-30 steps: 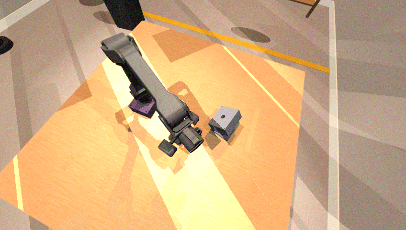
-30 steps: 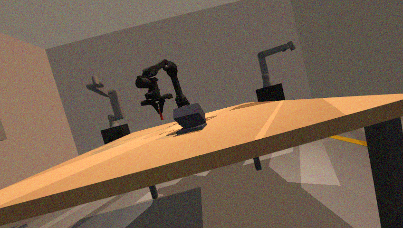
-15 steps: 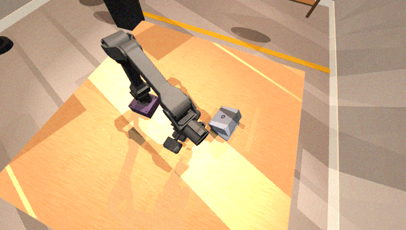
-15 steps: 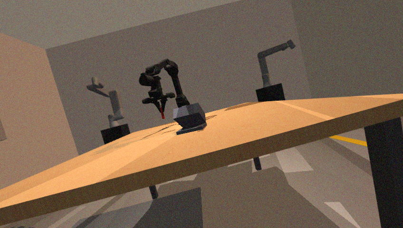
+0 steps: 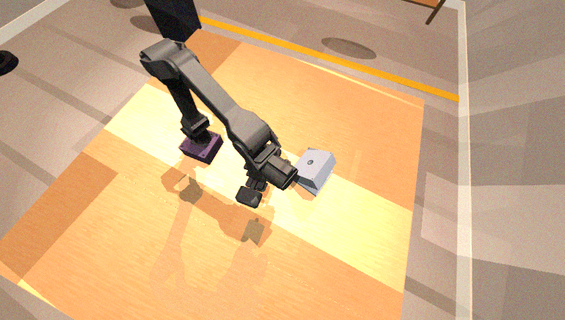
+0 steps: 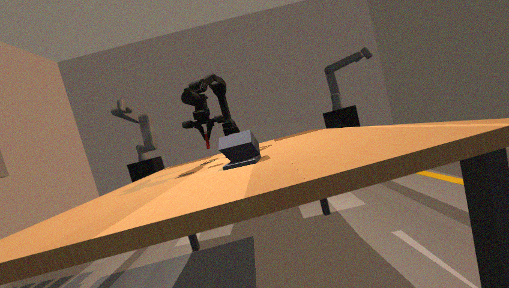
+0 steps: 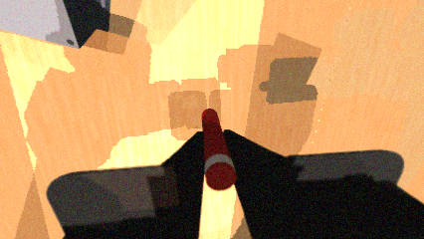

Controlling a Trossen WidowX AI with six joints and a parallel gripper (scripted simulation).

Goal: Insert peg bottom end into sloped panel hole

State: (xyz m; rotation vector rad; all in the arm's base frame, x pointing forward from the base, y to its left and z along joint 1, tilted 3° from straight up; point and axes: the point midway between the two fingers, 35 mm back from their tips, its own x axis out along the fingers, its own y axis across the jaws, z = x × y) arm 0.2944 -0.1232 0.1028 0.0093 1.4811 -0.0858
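Note:
A round red peg (image 6: pixel 207 141) (image 7: pixel 214 141) with a grey band near its top is held between the fingers, its lower end clear of the table. My gripper (image 6: pixel 206 134) (image 7: pixel 213 136) is shut on the peg and points down; in the top view the arm hides the fingertips and the peg. The light grey block with the sloped panel (image 5: pixel 319 170) (image 6: pixel 237 140) (image 7: pixel 32 17) stands beside the gripper, a short way off. Its one round hole (image 5: pixel 310 162) shows in the top view. The hole is out of sight in the exterior view but shows in the wrist view.
The wooden table (image 5: pixel 336 245) (image 6: pixel 160 210) carries the arm's purple base (image 5: pixel 202 149) and the block. Arm shadows fall across the table below the gripper. Two other arms (image 6: pixel 146 132) (image 6: pixel 332 85) stand on dark pedestals in the background.

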